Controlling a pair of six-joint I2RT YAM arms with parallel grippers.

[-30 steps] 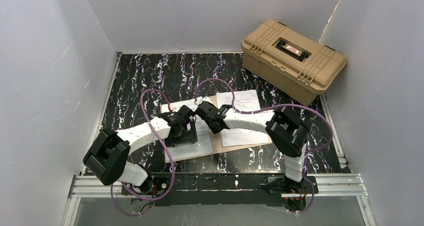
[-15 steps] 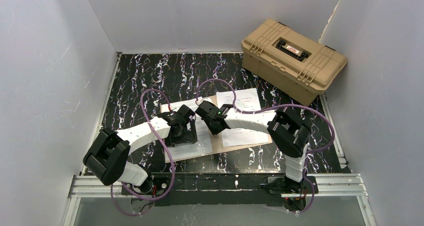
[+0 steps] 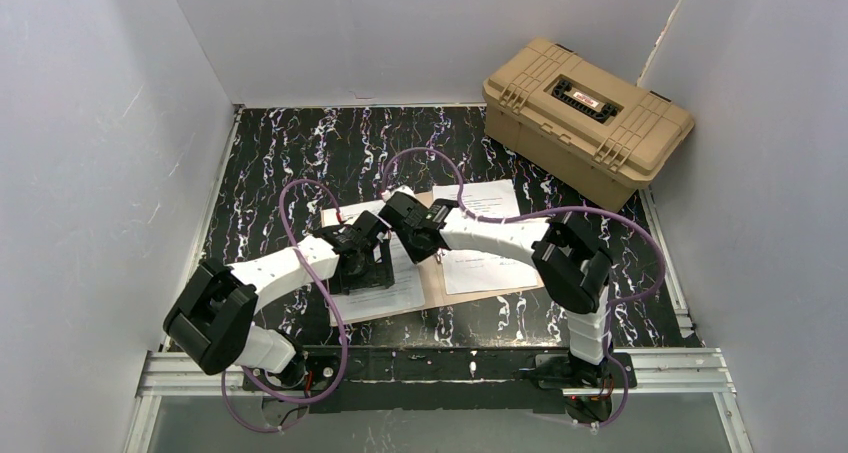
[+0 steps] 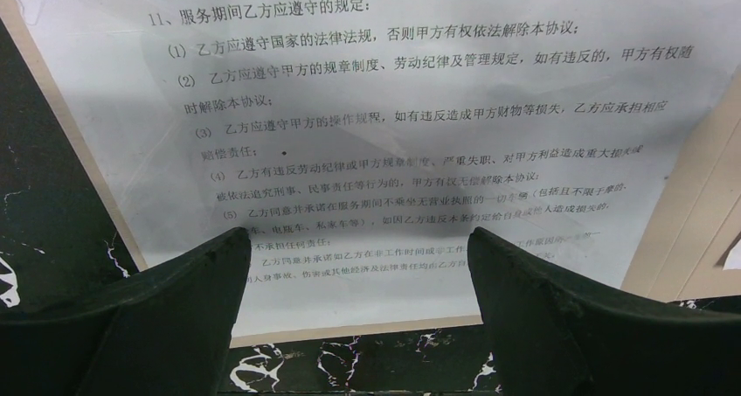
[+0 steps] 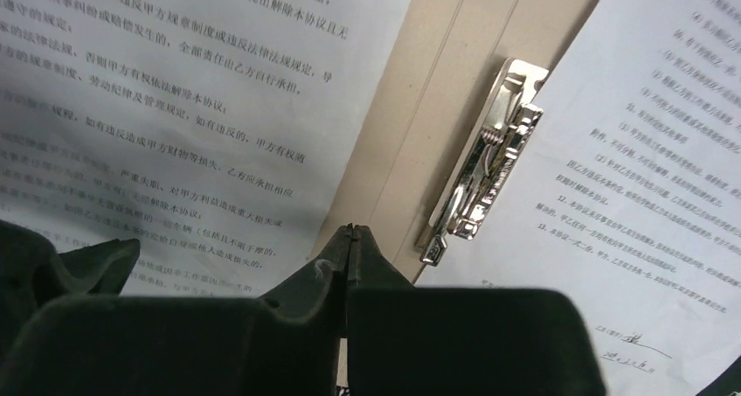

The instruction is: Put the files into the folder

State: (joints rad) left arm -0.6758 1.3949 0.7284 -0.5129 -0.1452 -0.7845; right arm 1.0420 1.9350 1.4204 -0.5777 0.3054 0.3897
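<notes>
Right tool [image 5: 349, 232] closed beside clip [image 5: 485, 164], tan case [image 3: 587, 105] well apart

A robot lab test cell: white walls [image 3: 100, 123] box in a black marbled counter [image 3: 300, 153]; a left arm [image 3: 275, 266] and right arm [image 3: 500, 238] are bolted to a metal rail [image 3: 430, 365].

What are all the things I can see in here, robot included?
Folder: one, tan, open mid-table.
Paper sheets: two, white with black print, one each side of its spine.
Clip: one, silver, on the spine.
Case: one, tan plastic, far right corner.
Table: one, black marbled.
Cables: at least two, purple, looped above the table.
Left end effector: one, black, open over the left sheet.
Right end effector: one, black, shut, near the clip.
</notes>
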